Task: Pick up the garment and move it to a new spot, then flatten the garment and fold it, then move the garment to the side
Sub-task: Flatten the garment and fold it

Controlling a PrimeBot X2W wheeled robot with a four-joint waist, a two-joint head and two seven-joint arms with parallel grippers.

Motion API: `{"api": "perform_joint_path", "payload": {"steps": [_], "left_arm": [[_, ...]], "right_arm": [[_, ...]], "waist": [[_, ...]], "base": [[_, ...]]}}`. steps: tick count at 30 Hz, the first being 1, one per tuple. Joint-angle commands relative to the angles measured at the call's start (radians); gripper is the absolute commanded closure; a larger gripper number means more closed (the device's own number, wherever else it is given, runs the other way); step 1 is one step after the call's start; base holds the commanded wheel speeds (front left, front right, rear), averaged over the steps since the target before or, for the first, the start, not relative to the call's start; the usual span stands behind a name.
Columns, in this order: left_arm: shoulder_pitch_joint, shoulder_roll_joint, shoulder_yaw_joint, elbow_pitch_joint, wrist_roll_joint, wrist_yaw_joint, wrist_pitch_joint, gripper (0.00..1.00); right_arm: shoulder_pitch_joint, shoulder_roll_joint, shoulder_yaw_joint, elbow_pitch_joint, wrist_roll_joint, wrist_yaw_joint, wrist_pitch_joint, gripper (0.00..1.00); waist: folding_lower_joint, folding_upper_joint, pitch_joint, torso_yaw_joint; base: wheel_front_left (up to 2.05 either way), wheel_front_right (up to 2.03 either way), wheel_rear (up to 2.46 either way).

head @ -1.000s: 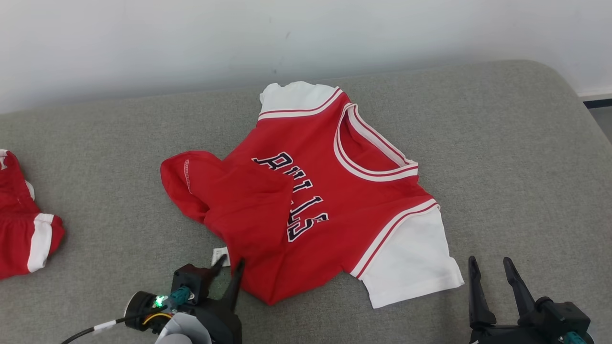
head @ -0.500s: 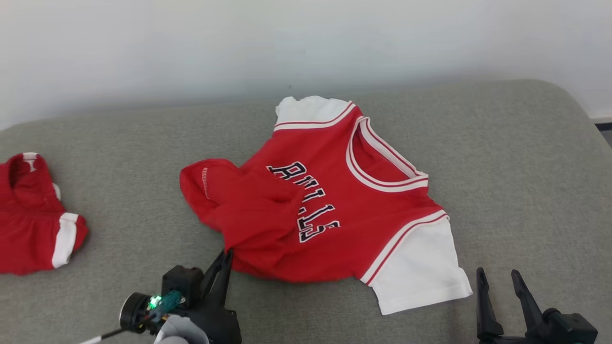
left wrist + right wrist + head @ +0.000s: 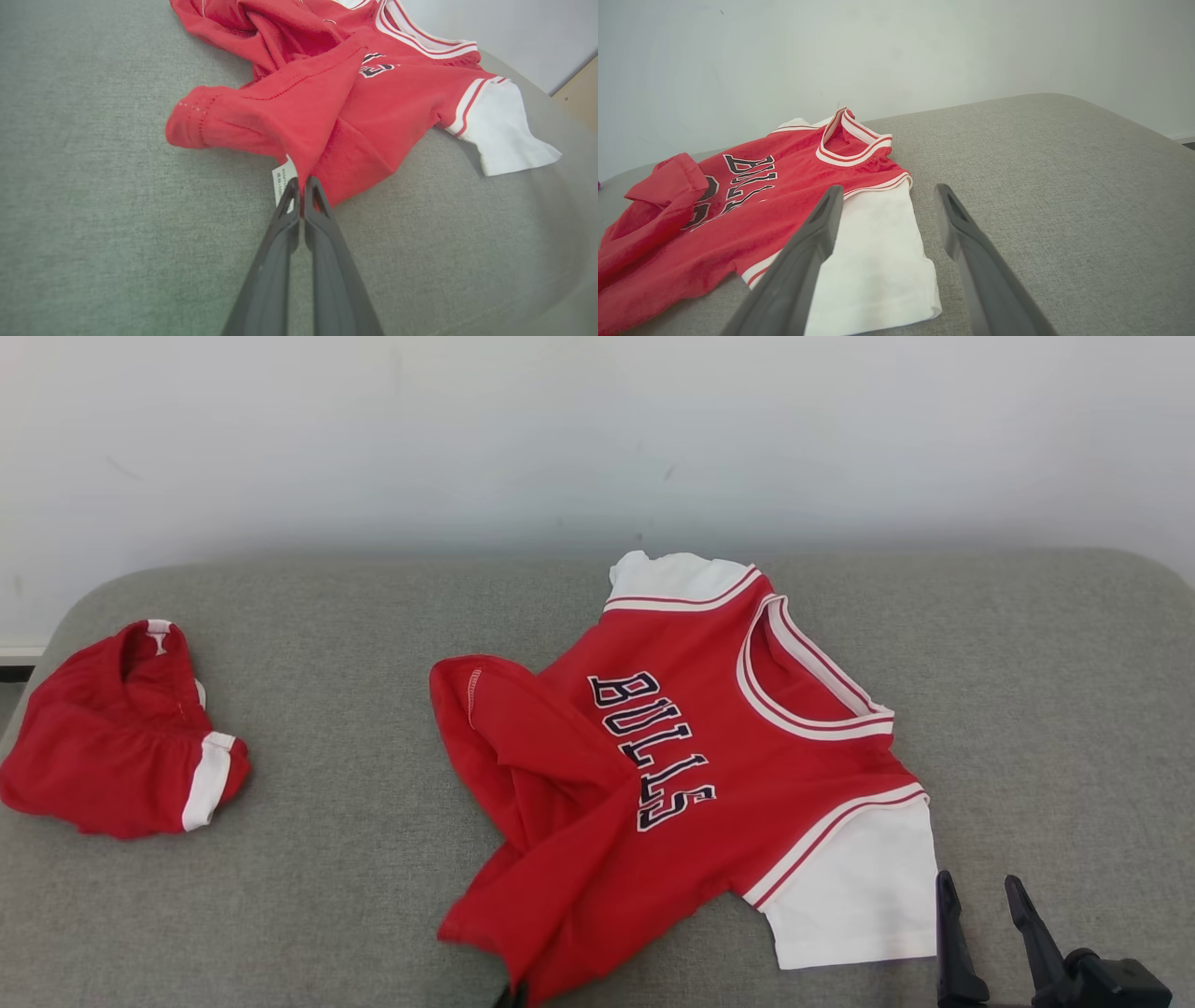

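At 6 o'clock in the head view, the left gripper (image 3: 301,184) is clenched on the hem corner of the red jersey (image 3: 747,775) of soft knit, white-sleeved, with dark BULLS lettering. The pinch sits just beside the white care label (image 3: 279,179). At 5 o'clock the right gripper (image 3: 978,887) hangs spread and empty, near the white sleeve. The jersey lies from centre toward 4 o'clock on the grey fabric-covered pad (image 3: 327,877), its hem flopped over the chest.

The flattening looks under way. The left gripper should probably open next and release the hem on the pad. The thin pinch may slip, so jerks are best avoided.

At 9 o'clock lie red shorts with a white band (image 3: 112,756), and at 12 o'clock is the white wall (image 3: 560,429).
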Motion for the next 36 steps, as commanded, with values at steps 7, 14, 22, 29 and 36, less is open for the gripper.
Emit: {"api": "perform_joint_path", "payload": {"steps": [7,14,22,29,36], "left_arm": [[0.045,-0.011,-0.029,0.011,-0.002,0.02,0.007,0.0],[0.058,0.048,0.014,-0.125,0.023,0.056,-0.029,0.0],[-0.018,0.129,0.074,-0.223,0.045,0.071,-0.024,0.0],[-0.154,0.199,0.117,-0.204,0.05,0.049,0.016,0.0],[-0.253,0.228,0.131,-0.118,0.035,0.018,0.043,0.0]], "right_arm": [[0.021,0.0,-0.01,0.003,-0.012,-0.002,-0.001,0.0],[0.031,0.0,-0.012,0.002,-0.01,-0.002,-0.001,0.0],[0.016,-0.001,-0.002,0.009,-0.01,-0.002,-0.001,0.0],[-0.007,0.0,0.004,0.017,-0.002,-0.002,-0.001,0.0],[-0.025,0.0,0.0,0.021,0.004,-0.002,-0.001,0.0]], "waist": [[0.0001,0.0001,-0.022,0.018],[0.0001,0.0001,-0.034,0.026],[0.0001,0.0001,-0.027,0.007],[0.0001,0.0001,0.006,-0.051],[0.0001,0.0001,0.049,-0.106]], "base": [[0.0,0.0,0.0],[0.0,0.0,0.0],[0.0,0.0,0.0],[0.0,0.0,0.0],[0.0,0.0,0.0]]}}
